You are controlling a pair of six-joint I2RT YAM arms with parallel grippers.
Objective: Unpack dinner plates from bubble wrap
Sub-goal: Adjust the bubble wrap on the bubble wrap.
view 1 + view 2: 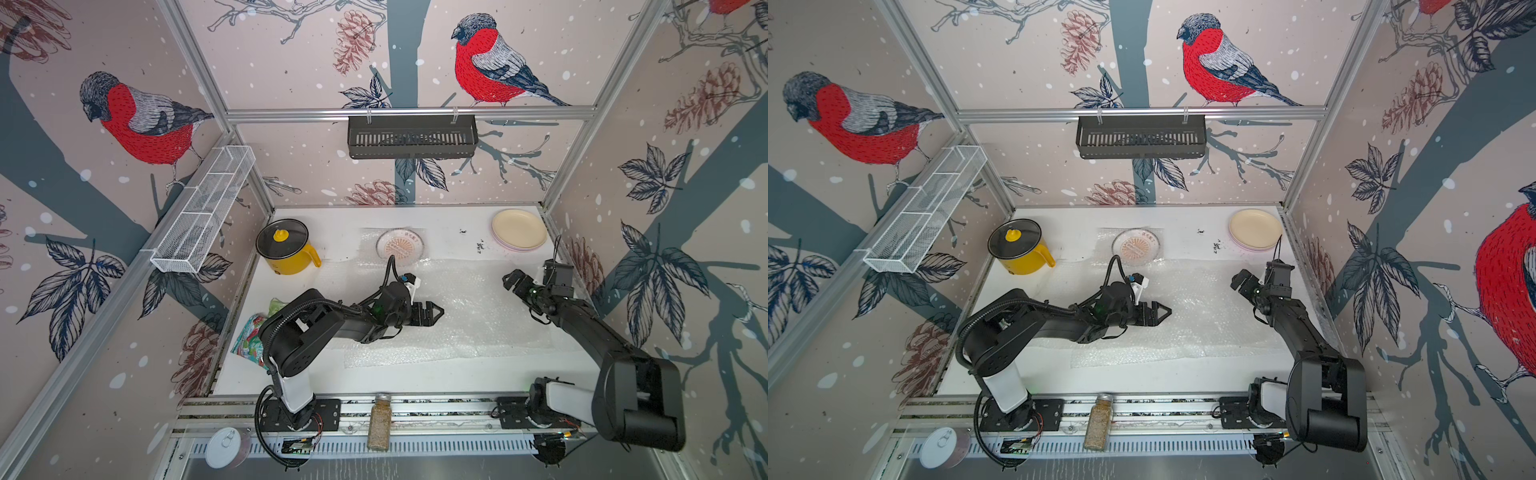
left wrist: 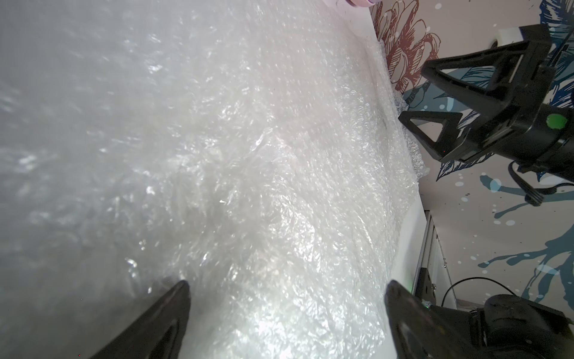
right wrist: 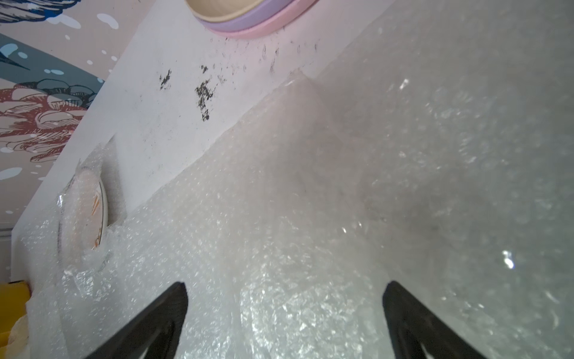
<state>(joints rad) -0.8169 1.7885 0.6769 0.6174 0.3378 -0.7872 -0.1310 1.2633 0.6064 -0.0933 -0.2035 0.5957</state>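
Plate stack (image 1: 519, 233) in bench (image 1: 449, 219) corner, apparently set aside as done; sunburst plate (image 1: 400, 248) under bubble wrap (image 1: 368, 244), pending; left gripper (image 2: 285, 287) and right gripper (image 3: 285, 287) released, empty, above spent sheets (image 1: 465, 324).

A flat white bench (image 1: 374, 380) carries everything. A yellow pot with a black glass lid (image 1: 286, 249) stands in a back corner. Just beside the pot, on its handle side, a small clear bubble-wrap sheet (image 1: 365, 243) lies flat. On it is a round white plate printed with an orange sunburst (image 1: 400, 246), and wrap seems to cover the plate too. Farther from the pot along the same back edge, past dark scuff specks (image 1: 480, 246), a round pink plate (image 3: 264, 31) sits on the bare surface. A lilac plate (image 3: 236, 23) and a cream plate (image 1: 519, 228) are stacked on it. A large crinkled bubble-wrap sheet (image 1: 478, 316) spreads over the middle, in front of the pot. Colourful glossy snack bags (image 1: 251, 336) lie nearer than the pot, along the same side edge.
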